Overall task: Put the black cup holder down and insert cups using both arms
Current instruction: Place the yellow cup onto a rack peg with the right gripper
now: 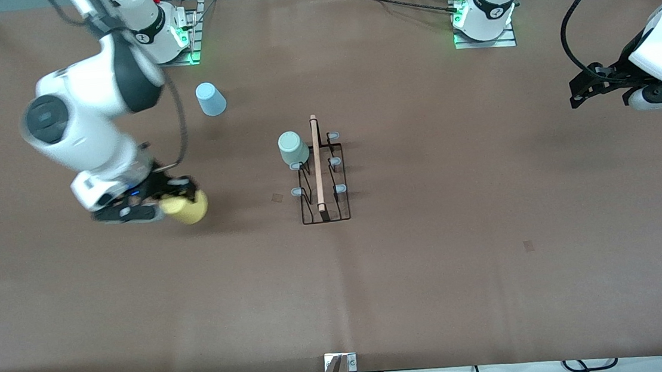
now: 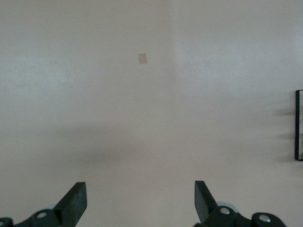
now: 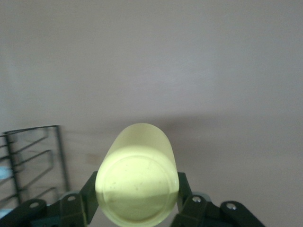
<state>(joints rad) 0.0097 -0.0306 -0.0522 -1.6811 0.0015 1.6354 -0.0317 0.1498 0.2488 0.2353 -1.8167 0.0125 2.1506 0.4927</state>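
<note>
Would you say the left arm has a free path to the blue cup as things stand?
Probably not an easy one: the blue cup stands toward the right arm's end, with the rack between. The left tool is open and empty; the right tool holds the yellow cup.

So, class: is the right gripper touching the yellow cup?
Touching. The right wrist view shows the right gripper with its fingers pressed against both sides of the yellow cup, gripping it.
</note>
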